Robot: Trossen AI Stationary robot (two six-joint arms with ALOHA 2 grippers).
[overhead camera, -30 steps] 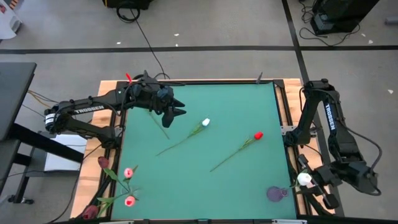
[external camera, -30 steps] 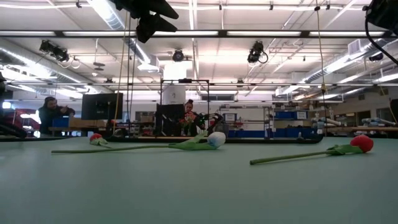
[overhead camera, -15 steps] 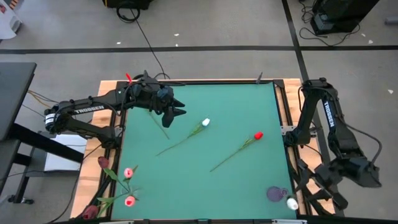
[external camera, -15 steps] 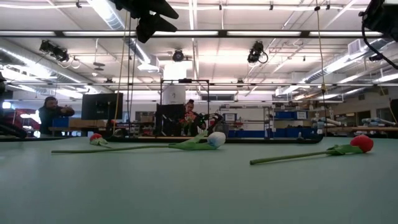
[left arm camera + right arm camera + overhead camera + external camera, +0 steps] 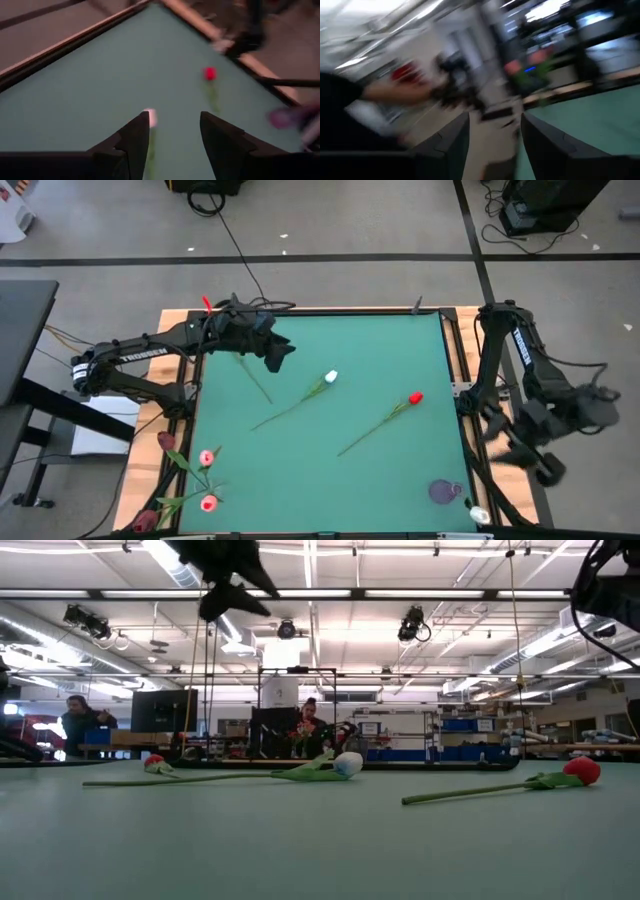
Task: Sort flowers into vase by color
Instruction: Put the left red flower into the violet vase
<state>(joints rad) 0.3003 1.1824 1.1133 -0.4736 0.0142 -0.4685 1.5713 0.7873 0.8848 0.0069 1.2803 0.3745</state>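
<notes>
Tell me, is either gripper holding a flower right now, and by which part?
Neither. The left gripper is open above the table with nothing between its fingers, and the right gripper, off the table's right edge, is open and empty too.

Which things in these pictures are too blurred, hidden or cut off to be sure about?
- Right gripper: right wrist view is motion-blurred; the room beyond is unreadable.
- Vases: the purple shape near the white flower in the high view is too small to identify.
</notes>
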